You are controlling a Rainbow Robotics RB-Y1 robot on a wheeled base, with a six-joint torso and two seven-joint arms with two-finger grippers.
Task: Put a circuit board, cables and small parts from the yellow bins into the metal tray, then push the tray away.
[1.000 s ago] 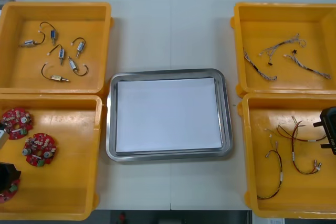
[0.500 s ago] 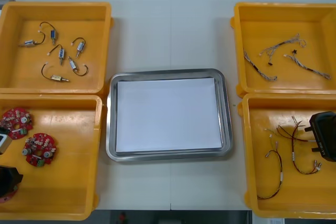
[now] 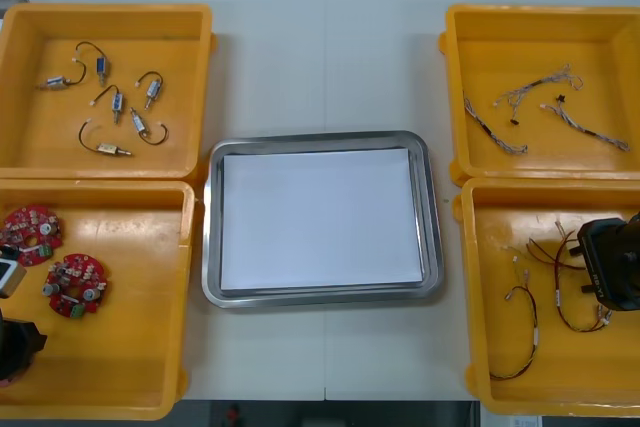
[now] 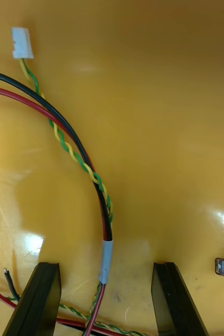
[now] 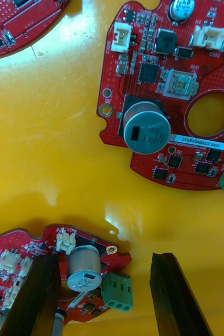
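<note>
Front view: four yellow bins [image 3: 120, 347] are flanking one metal tray [image 3: 318, 139] on the bench [image 3: 330, 47]; two circuit boards [image 3: 73, 284] are lying beside the left gripper [image 3: 15, 347].

Right wrist view: the right gripper [image 4: 105, 299] is standing wide open, one red-and-black cable [image 4: 106, 252] lying between its fingers.

Left wrist view: the left gripper is gaping, holding nothing, the nearest board [image 5: 64, 262] of three lying partly between its fingers.

The black two-finger right gripper [image 3: 610, 269] is sliding toward eight o'clock over the thin red-and-black cable [image 4: 106, 257]; the black left gripper [image 3: 14, 349] is drifting toward six o'clock.
</note>
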